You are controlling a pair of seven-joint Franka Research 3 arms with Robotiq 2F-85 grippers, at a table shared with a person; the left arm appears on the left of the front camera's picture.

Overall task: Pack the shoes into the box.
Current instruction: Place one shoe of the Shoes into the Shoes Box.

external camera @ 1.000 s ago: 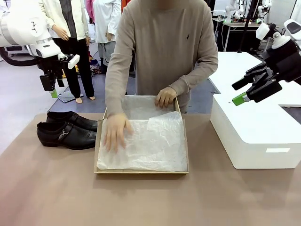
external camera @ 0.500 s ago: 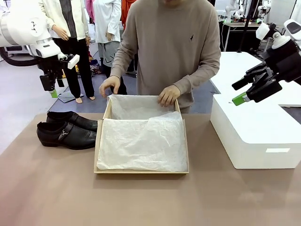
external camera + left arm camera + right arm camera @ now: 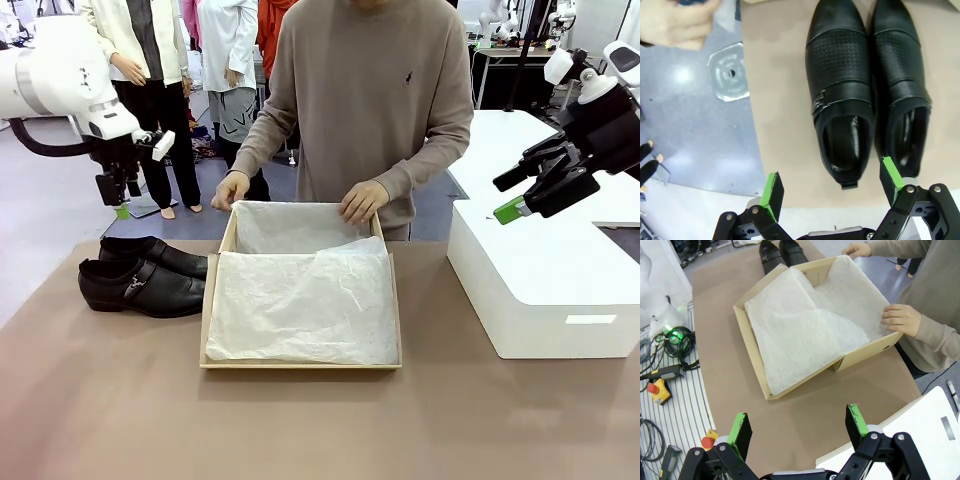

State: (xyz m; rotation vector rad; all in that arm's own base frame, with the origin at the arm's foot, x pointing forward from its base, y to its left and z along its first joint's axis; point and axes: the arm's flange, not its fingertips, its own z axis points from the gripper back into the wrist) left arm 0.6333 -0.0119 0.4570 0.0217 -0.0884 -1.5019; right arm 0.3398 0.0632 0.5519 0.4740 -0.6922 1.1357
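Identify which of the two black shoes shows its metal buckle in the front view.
The shoe nearer the robot: its strap buckle faces the camera. The other shoe lies behind it, toward the person, its strap side hidden.

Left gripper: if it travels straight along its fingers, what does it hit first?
Most likely the shoes: the open left gripper looks straight down on the pair on the table, heel ends nearest it. Nothing seems to lie between, though the gap is hard to judge.
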